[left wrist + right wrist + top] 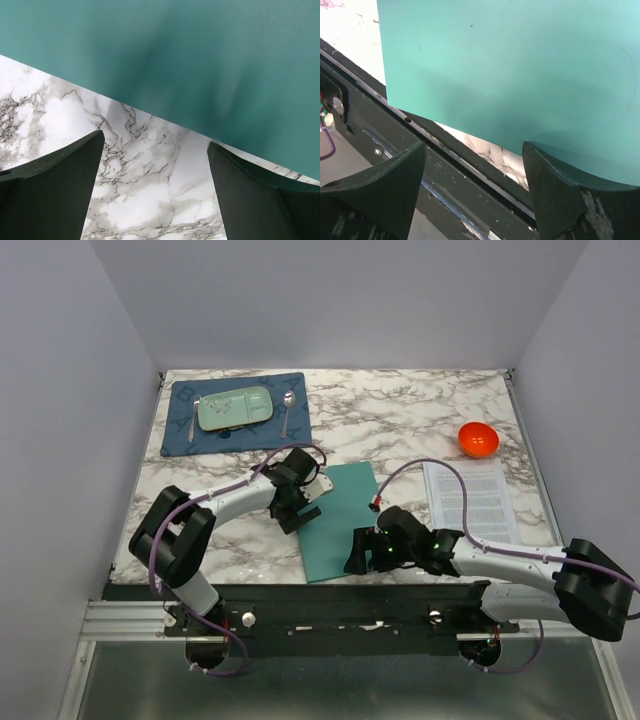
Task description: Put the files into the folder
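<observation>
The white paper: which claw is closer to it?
Right. The right claw is at the folder's near edge, left of the paper; the left claw is farther left, across the folder.

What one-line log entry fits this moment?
thin teal folder: closed | left tool: open, at its left edge | right tool: open, at its near edge | white printed paper sheets: outside folder

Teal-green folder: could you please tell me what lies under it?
The thin teal-green rectangular folder lies flat on the white marble table; anything beneath its middle is hidden.
</observation>
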Action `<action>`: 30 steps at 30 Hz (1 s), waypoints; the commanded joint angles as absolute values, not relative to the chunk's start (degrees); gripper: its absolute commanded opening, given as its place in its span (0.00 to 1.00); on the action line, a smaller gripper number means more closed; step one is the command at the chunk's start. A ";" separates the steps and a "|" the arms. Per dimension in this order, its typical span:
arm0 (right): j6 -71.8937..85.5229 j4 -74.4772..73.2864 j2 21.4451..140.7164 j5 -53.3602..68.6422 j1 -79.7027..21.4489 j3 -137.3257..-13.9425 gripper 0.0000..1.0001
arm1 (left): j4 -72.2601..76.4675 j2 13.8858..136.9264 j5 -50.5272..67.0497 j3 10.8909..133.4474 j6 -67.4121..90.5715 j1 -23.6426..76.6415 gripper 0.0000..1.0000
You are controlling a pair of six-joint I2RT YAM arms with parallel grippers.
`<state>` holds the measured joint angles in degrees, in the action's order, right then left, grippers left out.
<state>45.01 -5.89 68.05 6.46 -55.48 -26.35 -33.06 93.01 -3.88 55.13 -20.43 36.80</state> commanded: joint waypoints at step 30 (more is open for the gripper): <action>54.69 -16.35 61.17 -16.26 -46.77 -21.53 0.84 | -35.07 88.07 -2.99 53.53 -19.34 36.12 0.99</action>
<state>56.55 -8.88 60.34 -8.91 -52.27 -21.50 -33.63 90.72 -4.10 54.24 -19.79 36.42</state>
